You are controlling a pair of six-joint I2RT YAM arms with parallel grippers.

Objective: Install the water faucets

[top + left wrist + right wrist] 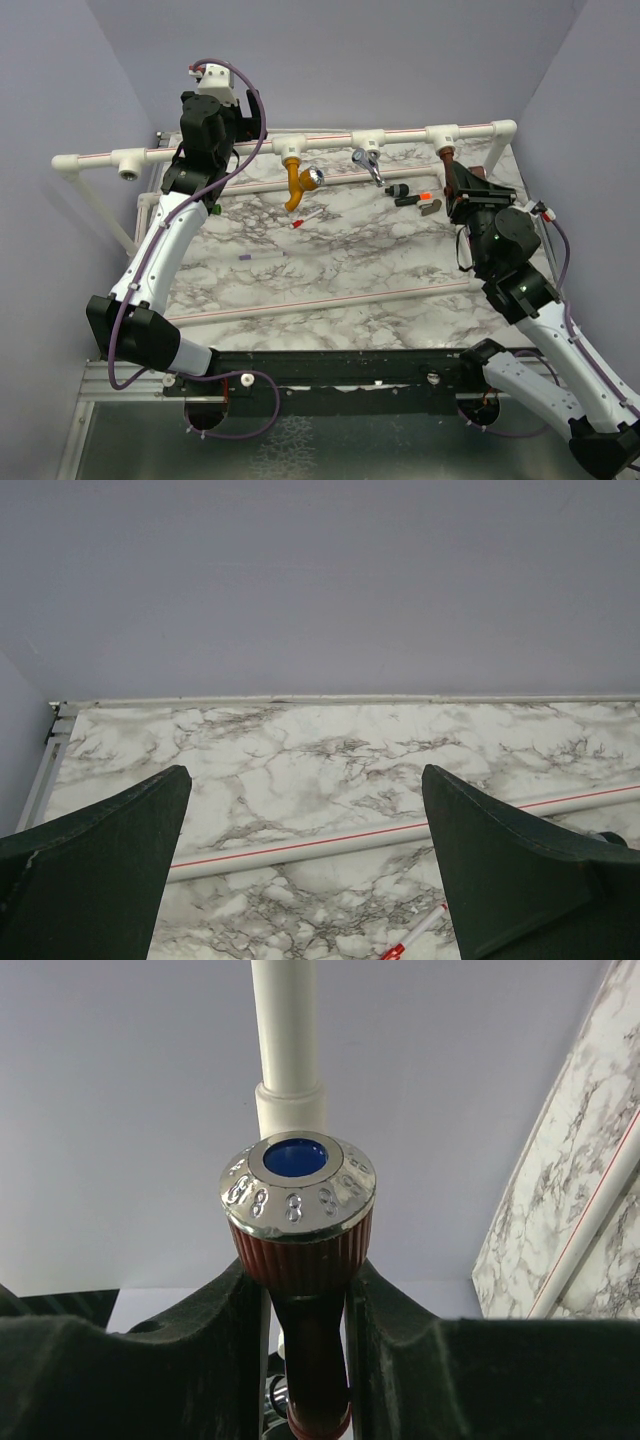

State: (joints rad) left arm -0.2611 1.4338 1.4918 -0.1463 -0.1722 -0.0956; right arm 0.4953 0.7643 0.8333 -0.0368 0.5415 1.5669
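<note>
The brown faucet (pixel 298 1250) looks rigid, light and smooth, and the right pincer (pixel 305 1305) is opening around its ribbed neck, while the left pincer (pixel 305 780) stands wide apart.

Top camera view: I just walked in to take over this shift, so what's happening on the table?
The right gripper is opening around the dark brown faucet at the rightmost tee of the white pipe. The orange faucet and silver faucet look already seated further left on it. The left gripper is open and empty; the leftmost tee has no faucet.
</note>
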